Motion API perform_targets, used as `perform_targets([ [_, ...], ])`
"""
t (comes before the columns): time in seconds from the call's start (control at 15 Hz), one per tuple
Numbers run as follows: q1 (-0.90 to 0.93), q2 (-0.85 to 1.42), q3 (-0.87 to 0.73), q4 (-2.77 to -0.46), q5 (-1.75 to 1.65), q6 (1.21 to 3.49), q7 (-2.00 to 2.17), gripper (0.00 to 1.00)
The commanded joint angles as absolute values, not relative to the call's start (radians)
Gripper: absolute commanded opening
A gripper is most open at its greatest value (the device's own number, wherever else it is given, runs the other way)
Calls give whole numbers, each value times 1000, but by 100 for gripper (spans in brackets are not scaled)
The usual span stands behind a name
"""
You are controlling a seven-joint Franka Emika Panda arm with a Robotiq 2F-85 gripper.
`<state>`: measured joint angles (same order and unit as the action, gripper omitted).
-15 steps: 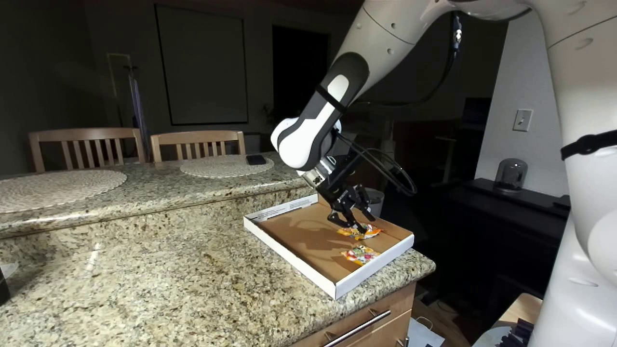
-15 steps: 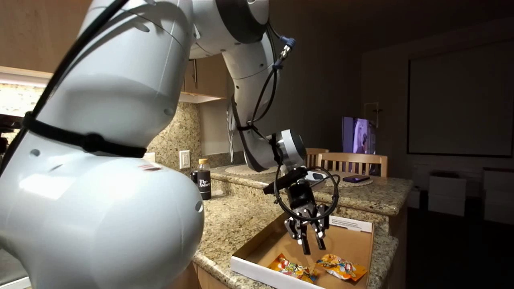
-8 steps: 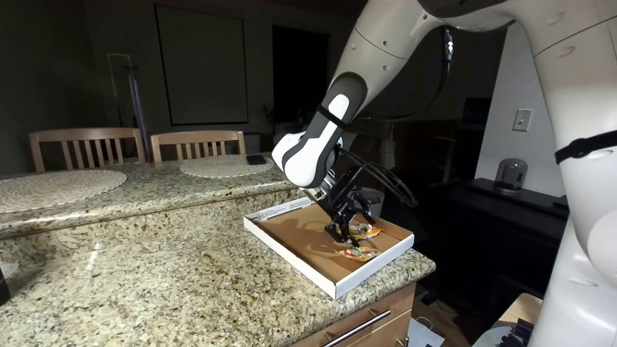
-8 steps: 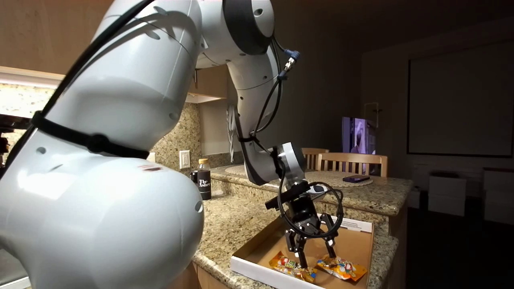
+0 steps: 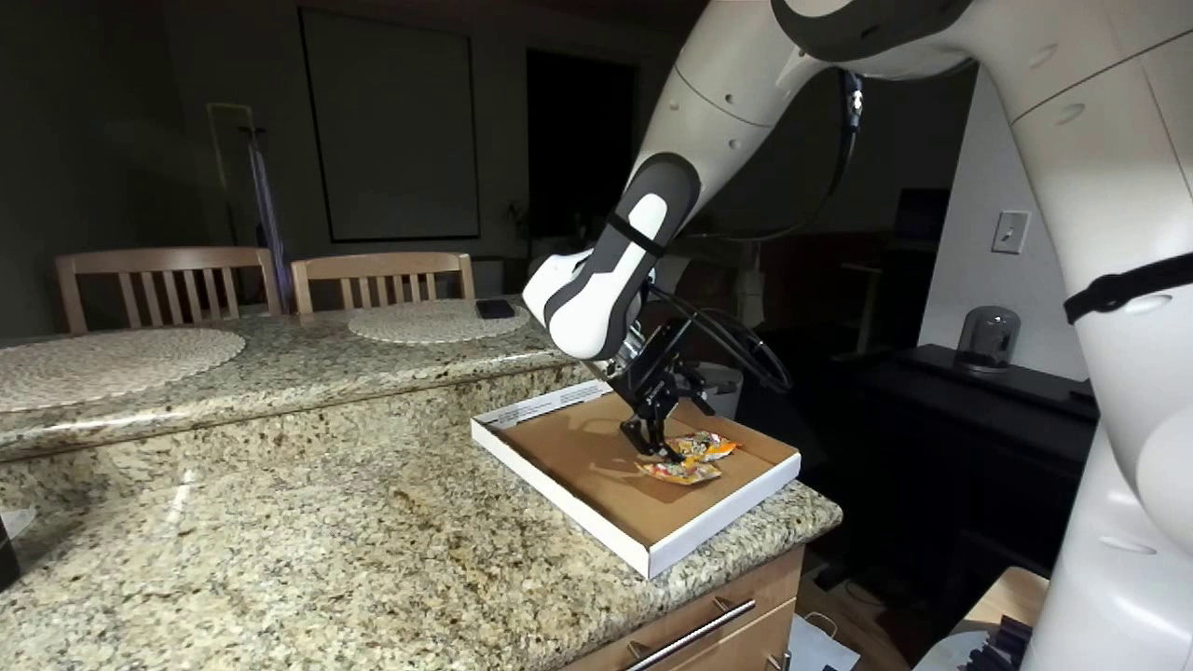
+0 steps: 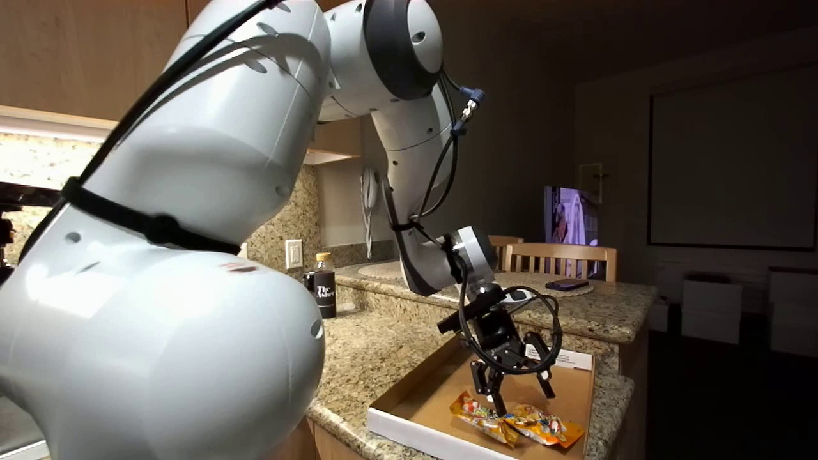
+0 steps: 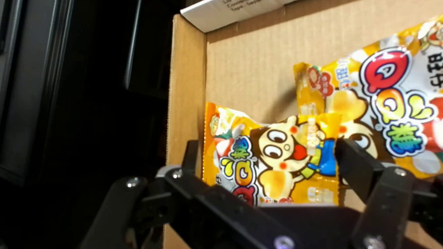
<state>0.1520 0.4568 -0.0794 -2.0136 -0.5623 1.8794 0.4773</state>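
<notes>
While the gripper [image 6: 526, 403] stands wide, one orange packet [image 7: 277, 159] appears between its jaws, its long axis going from jaw to jaw.

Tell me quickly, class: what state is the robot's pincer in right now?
Pincer: open, jaws spread wide, holding nothing.

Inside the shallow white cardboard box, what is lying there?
A glossy orange candy packet, partly hiding another orange packet in the wrist view. What they cover beneath cannot be seen.
</notes>
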Motion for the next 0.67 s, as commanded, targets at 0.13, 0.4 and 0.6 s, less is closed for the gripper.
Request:
perform_targets([
  [0.13, 148, 518, -115, -1970, -607, 1837, 519, 100],
  [0.4, 146, 550, -126, -1935, -597, 1780, 509, 100],
  [0.6, 145, 577, -127, -1903, -590, 1734, 500, 75],
])
